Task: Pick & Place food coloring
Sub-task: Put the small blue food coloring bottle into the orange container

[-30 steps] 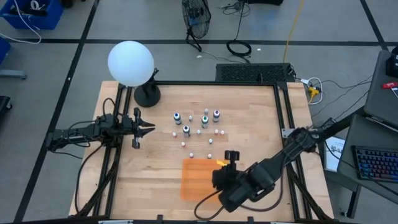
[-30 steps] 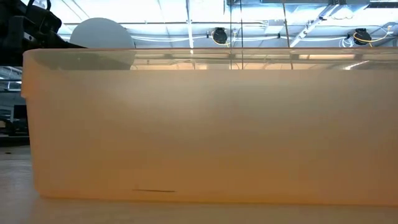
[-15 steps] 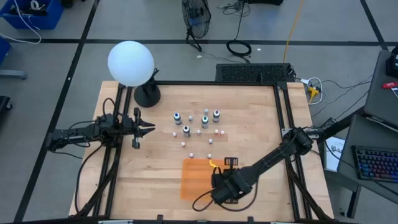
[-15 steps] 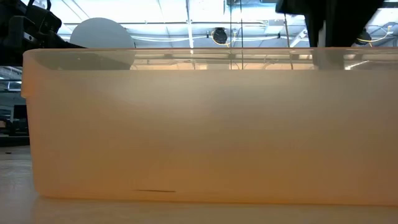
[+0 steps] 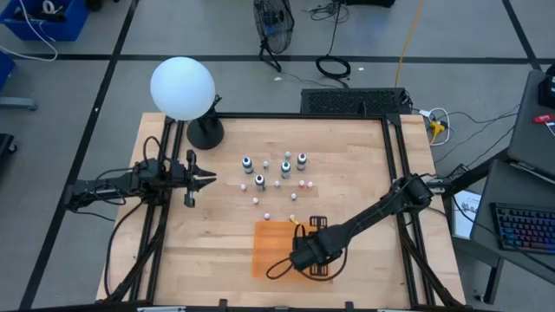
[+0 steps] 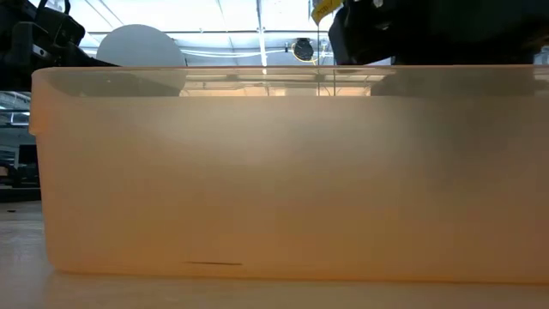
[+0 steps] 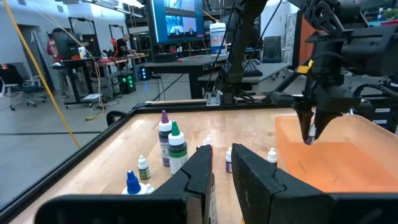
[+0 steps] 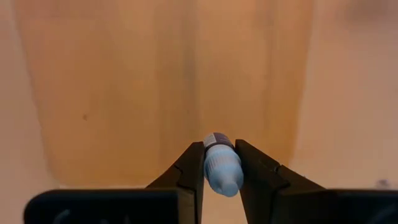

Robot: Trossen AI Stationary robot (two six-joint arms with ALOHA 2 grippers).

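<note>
**Over the orange bin: right arm has come down with a bottle**

From above, the right gripper (image 5: 301, 254) has lowered into the orange bin (image 5: 270, 251); the left gripper (image 5: 206, 178) is unchanged, shut and empty, beside the remaining food coloring bottles (image 5: 276, 178).

At table height, the right arm's dark bulk now hangs above the bin's far rim (image 6: 257, 73).

Seen from the left wrist, the right gripper (image 7: 311, 134) points down into the bin (image 7: 348, 155).

Its own wrist view shows the fingers (image 8: 189, 168) clamped on a small bottle (image 8: 221, 167) over the orange floor. Release looks imminent.
</note>
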